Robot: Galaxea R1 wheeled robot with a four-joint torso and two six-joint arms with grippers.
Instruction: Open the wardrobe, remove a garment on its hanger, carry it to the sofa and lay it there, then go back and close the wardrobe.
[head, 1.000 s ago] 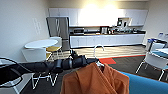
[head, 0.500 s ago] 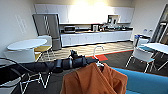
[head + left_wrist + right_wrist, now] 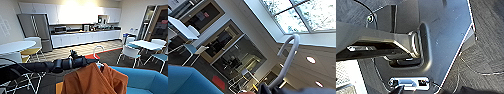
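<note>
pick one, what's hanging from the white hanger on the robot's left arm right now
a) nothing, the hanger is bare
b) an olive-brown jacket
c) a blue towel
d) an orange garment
d: in the head view the orange garment hangs from the white hanger at the end of the left arm, in front of the blue sofa.

The left arm point(image 3: 47, 66) comes in from the left and reaches out level toward the middle of the scene, dark and jointed. Its end effector point(image 3: 93, 63) is clamped on the white hanger point(image 3: 98, 53), whose hook stands upright above the wrist.
</note>
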